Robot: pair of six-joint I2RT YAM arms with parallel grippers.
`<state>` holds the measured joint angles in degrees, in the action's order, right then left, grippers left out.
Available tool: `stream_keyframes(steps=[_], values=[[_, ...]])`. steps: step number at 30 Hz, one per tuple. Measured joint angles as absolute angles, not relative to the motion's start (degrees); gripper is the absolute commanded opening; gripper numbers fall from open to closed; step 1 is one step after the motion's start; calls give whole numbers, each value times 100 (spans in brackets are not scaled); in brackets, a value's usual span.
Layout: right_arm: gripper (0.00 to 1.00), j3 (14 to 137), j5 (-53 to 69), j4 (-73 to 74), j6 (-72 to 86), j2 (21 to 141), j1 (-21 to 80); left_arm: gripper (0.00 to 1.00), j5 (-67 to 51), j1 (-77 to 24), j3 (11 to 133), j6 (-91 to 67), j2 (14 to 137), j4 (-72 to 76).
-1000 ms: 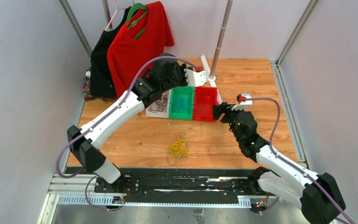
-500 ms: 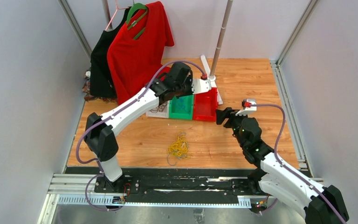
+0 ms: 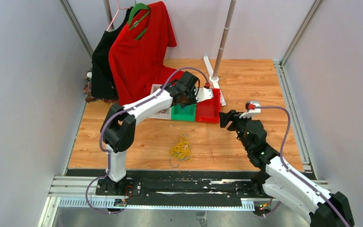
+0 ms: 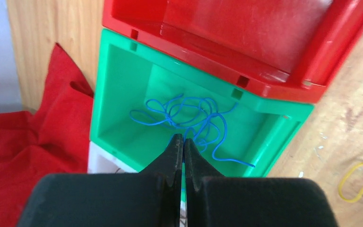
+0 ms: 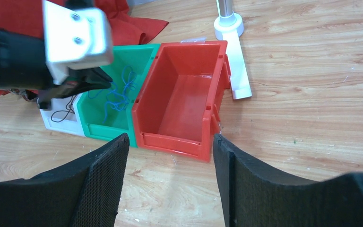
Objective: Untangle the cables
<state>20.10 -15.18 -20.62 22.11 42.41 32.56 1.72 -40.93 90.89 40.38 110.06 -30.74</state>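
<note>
1. Wooden plank table (image 3: 239, 148), pale grey walls (image 3: 23, 94) around it; a red shirt on a green hanger (image 3: 137, 47) and a slim grey pole on a white base (image 3: 223, 38) stand at the far edge.
2. Three open plastic bins sit touching in a row: red rectangular bin (image 5: 189, 47), green bin (image 4: 118, 94), small white bin (image 5: 61, 124).
3. Left gripper (image 4: 183, 142): jaws pressed together, pinching nothing, tips over the green bin.
4. Thin blue cable (image 4: 189, 113) lies looped on that bin's floor; whether the tips touch it cannot be told.
5. Right gripper (image 5: 169, 138): jaws spread wide, empty, above the table near the red bin's front.
6. Thin yellow cable bundle (image 3: 181, 149) lies on the table, well apart from both grippers.
7. Dark thin cable (image 5: 66, 112) lies in the white bin.
</note>
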Motion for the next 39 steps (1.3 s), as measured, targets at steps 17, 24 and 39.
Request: stream_keyframes(steps=[17,24,39], values=[[64,2300,-1345,-1765,2189,4108,3256,85,36,-3691,9513,4093,11802,-2910],[64,2698,-1197,-1345,2185,4082,3256,98,-456,-3575,10368,3988,11480,-4064],[65,3140,-851,-565,2150,4084,3256,97,-1472,-3555,9174,3916,9531,-5251]])
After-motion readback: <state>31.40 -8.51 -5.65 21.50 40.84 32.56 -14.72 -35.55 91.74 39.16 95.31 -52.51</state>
